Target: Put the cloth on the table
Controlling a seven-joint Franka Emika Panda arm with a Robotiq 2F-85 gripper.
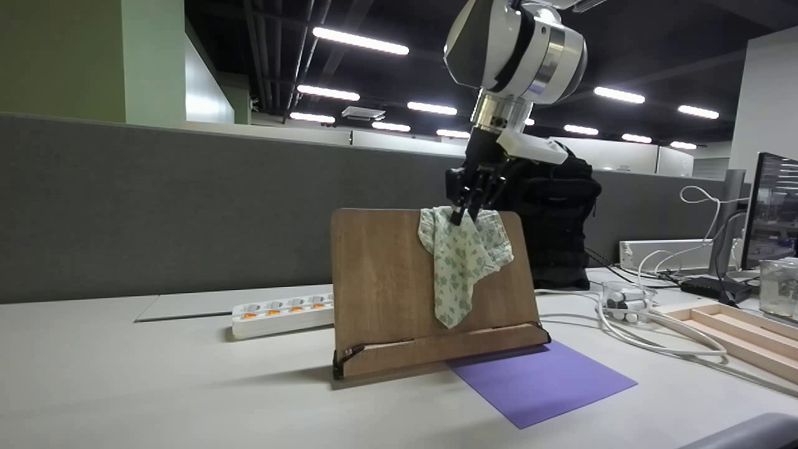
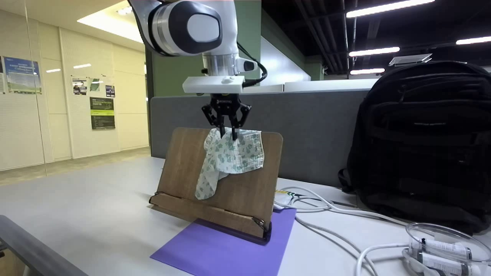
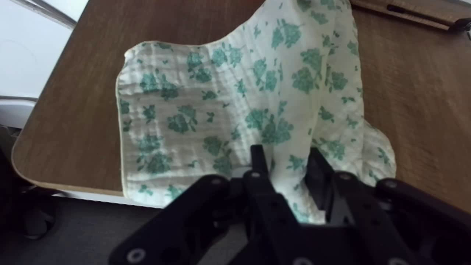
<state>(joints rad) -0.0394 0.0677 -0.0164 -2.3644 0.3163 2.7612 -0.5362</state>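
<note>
In both exterior views we see the white table [image 1: 187, 386] extending beneath the arrangement, with the robot arm [image 1: 555, 62] angled down above it. A black backpack [image 2: 429, 153] stands upright toward the back. Near it we find the wooden stand [image 1: 380, 274], its board tilted back and one lower corner over the purple sheet [image 1: 542, 380], which lies flat on the table. We note that the cloth [image 1: 461, 268], pale with a green floral print, hangs from the board's top edge down its front face, above the table surface; in the wrist view it lies flatter at one side and folded at the other. The gripper [image 2: 228, 137] is at that top edge, its fingers [image 3: 259, 162] part-way apart, astride a fold of the cloth.
</note>
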